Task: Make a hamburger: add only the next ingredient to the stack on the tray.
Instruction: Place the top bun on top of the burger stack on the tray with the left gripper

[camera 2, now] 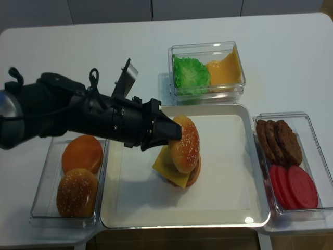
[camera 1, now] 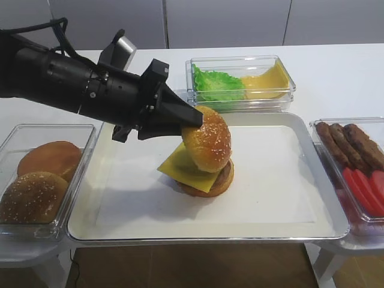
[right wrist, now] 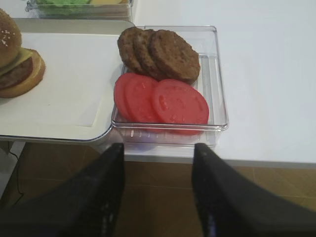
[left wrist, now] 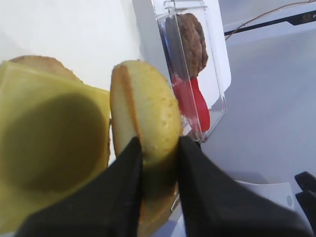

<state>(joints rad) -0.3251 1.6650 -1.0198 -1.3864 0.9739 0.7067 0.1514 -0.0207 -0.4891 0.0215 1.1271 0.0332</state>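
The left arm reaches in from the left edge, stretched low and nearly level over the left rim of the tray (camera 1: pixel 288 120), its left gripper (camera 1: pixel 191 120) clamped on the sesame bun top (camera 1: pixel 208 139). The bun top is held on edge, tilted steeply, seeded dome facing right and near, its lower rim touching the stack (camera 1: pixel 201 174) at the middle of the tray. In the left wrist view the black fingers (left wrist: pixel 123 182) pinch the bun's rim from both sides, pale cut face toward the cheese slice (camera 1: pixel 180 168), which overhangs the stack to the left. White paper lies bare on the near, right and far sides of the stack. A clear bin (camera 1: pixel 84 135) with two more buns sits just left of the tray, and another with patties and tomato slices (right wrist: pixel 160 98) just right. The right gripper (right wrist: pixel 158 197) hangs off the table's near right edge, its fingers well apart and holding nothing.
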